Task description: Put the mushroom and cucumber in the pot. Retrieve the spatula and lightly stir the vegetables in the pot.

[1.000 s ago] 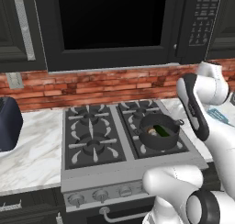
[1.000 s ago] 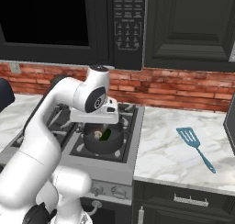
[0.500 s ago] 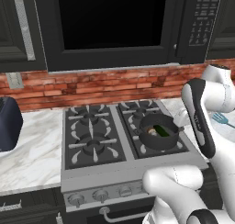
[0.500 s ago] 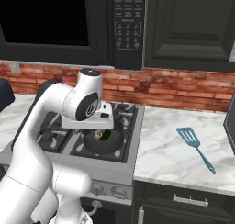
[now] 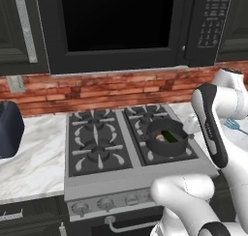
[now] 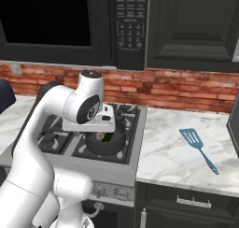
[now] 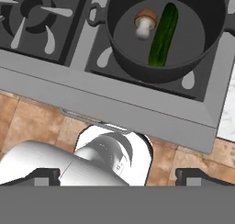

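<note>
Pincer (image 7: 117, 175) wide apart and empty above the stove's front edge, mushroom (image 7: 144, 23) and cucumber (image 7: 163, 34) inside the pot. I'd swing right to the spatula (image 6: 198, 147) on the counter (image 6: 163, 161), gripping mid-handle.

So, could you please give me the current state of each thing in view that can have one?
Round dark grey pot: upright on the stove's front right burner, uncovered, holding both vegetables.
Tan mushroom: lying inside the pot.
Dark green cucumber: lying flat inside the pot, beside the mushroom.
Light blue slotted spatula: lying flat on the marble counter right of the stove, untouched.
Gripper: open, empty, above the stove's front edge.
</note>
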You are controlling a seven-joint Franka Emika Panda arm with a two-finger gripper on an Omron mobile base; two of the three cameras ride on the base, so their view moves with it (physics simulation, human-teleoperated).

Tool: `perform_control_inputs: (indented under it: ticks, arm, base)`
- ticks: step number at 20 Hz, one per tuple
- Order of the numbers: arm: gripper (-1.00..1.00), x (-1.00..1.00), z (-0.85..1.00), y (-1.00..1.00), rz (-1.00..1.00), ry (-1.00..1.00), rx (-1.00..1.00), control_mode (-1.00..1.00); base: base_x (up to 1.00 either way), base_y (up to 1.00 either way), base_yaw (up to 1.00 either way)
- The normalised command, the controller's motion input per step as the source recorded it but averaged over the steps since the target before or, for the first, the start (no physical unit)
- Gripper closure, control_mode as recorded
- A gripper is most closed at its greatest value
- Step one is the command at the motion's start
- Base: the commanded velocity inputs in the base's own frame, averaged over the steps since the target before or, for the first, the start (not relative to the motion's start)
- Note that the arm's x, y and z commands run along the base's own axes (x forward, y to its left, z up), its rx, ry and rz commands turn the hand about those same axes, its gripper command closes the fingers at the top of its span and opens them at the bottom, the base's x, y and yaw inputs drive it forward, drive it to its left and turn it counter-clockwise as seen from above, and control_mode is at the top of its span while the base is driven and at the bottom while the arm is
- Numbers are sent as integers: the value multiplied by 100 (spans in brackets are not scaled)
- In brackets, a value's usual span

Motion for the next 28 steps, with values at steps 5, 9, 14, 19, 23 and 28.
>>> perform_control_inputs:
  ticks: [5,9,14,19,23,28]
  arm:
    - [-100,0,0,0,0,0,0,100]
    - [-100,0,0,0,0,0,0,100]
    - [-100,0,0,0,0,0,0,100]
    - [-100,0,0,0,0,0,0,100]
    - [-100,0,0,0,0,0,0,100]
    - [-100,0,0,0,0,0,0,100]
  base:
    - [-61,-30,-10]
    - [-32,-60,-18]
    - [7,-80,-12]
    - [10,-98,-8]
    - [54,-75,0]
    - [60,-48,2]
